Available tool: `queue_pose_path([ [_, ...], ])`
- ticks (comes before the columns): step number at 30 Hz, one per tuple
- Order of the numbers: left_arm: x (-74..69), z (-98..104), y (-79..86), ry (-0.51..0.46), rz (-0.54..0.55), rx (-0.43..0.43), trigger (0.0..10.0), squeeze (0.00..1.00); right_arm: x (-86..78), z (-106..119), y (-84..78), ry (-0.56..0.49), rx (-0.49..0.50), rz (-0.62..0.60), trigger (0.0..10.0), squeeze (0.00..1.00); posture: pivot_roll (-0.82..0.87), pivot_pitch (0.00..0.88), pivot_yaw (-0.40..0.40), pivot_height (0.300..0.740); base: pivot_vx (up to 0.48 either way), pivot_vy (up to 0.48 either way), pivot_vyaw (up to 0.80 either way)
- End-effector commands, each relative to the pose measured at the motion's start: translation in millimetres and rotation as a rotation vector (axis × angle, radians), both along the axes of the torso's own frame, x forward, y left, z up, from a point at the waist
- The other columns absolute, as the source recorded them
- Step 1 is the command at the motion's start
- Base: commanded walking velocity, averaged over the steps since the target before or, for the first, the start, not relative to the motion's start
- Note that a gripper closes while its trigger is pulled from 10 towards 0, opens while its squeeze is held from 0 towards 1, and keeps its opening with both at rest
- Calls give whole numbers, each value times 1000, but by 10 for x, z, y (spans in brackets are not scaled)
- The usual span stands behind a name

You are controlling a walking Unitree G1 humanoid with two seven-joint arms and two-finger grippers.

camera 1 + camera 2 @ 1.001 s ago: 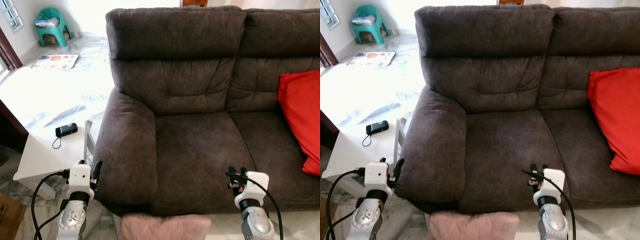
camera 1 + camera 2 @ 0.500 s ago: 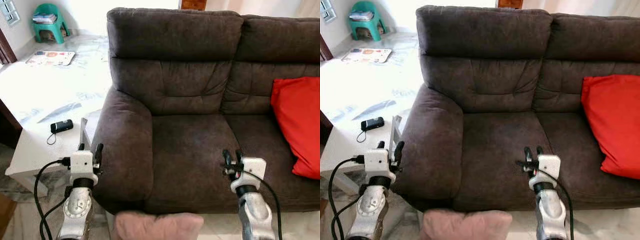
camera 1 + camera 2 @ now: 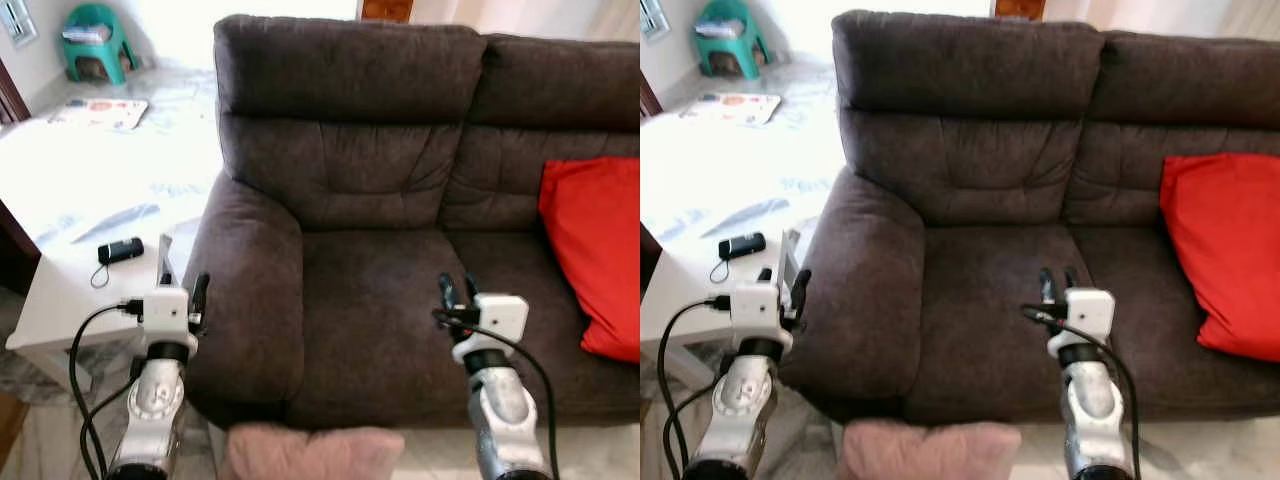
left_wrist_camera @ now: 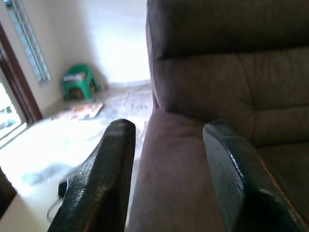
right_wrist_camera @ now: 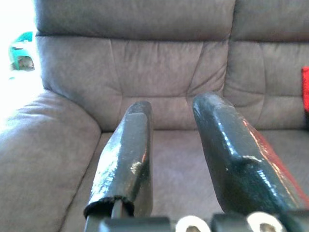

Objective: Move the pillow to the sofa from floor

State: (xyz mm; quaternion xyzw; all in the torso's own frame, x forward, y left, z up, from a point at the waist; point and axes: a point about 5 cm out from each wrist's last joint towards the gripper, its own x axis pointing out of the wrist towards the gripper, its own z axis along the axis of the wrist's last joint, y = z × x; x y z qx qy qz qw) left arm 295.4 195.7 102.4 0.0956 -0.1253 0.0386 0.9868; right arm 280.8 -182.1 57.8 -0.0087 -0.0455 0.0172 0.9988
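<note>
A pale pink pillow (image 3: 315, 453) lies on the floor against the front of the dark brown sofa (image 3: 380, 300), at the bottom edge of the eye views. My left gripper (image 3: 182, 293) is raised beside the sofa's left armrest (image 3: 245, 290), open with nothing between its fingers (image 4: 104, 174). My right gripper (image 3: 456, 291) is raised over the left seat cushion, open and empty, its fingers (image 5: 130, 154) pointing at the backrest. Both grippers are above and behind the pillow, apart from it.
A red cushion (image 3: 592, 250) leans on the sofa's right seat. A white low table (image 3: 80, 290) with a small black device (image 3: 119, 250) stands left of the armrest. A green stool (image 3: 88, 40) and a mat (image 3: 100, 112) lie on the far floor.
Both arms have risen, so the grippers now stand higher against the sofa. The camera has shifted slightly; the pillow stays on the floor.
</note>
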Motion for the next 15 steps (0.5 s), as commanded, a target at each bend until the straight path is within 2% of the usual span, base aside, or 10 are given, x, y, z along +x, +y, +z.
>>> queue_pose_path([
  [1, 30, 45, -29, -3, -20, 0, 10000, 0, -26, -15, -17, 7, -3, -18, 10000, 0, 92, 0, -7, 740, 0, 0, 0],
  [15, -4, -25, -51, 40, -39, 11, 10000, 0, -49, 20, -73, 10, -16, -51, 10000, 0, 69, 0, 4, 740, 0, 0, 0],
])
